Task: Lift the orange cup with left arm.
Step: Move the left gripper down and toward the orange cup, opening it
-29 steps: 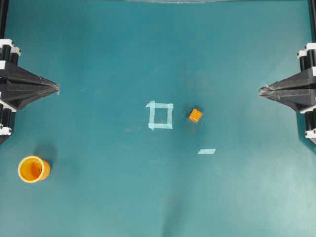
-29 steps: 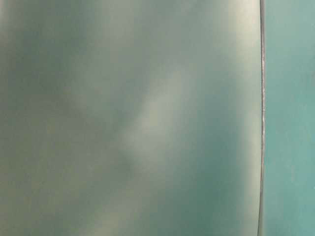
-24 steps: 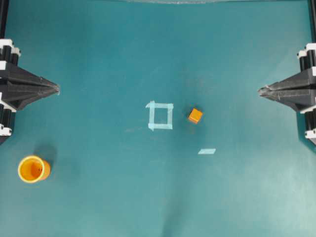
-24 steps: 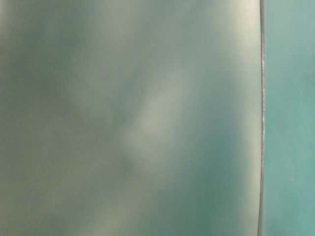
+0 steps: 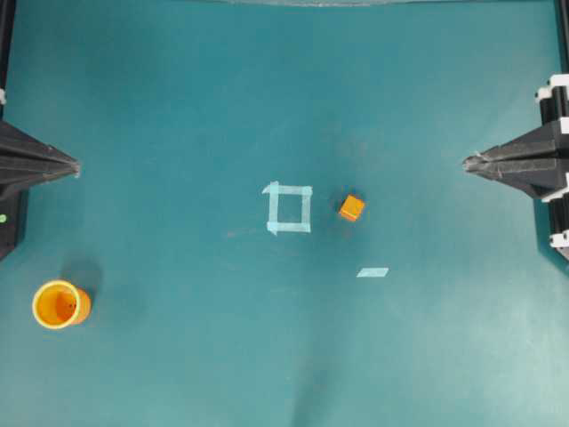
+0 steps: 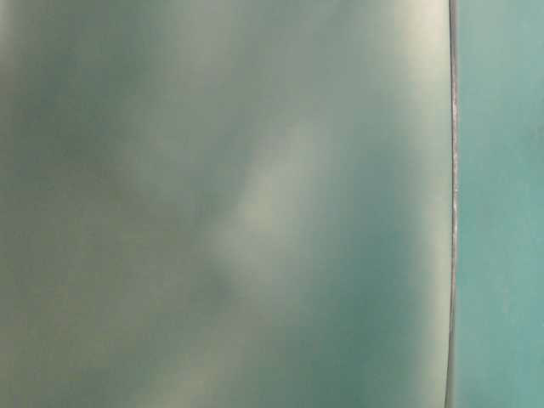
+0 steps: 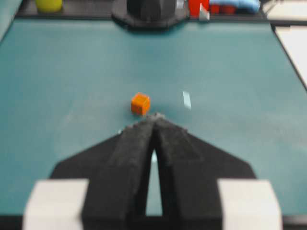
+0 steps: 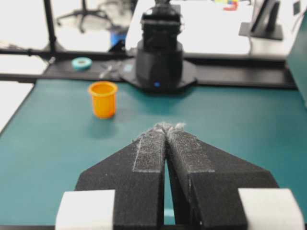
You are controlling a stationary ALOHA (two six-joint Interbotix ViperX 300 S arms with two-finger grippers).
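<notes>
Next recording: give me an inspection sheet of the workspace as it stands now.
Surface: teal table, lightly creased; taped square outline at centre, short tape strip nearby.
Job's things: orange cup upright, empty, near the left edge, untouched, well apart from the left pincer.
Clutter: small orange cube just right of the taped square.
Grippers: left pincer shut, holding nothing; right pincer shut, holding nothing.
Cables: nothing seen.
Surroundings: tape roll and blurred coloured items beyond the table; the table-level view shows only a blur.
</notes>
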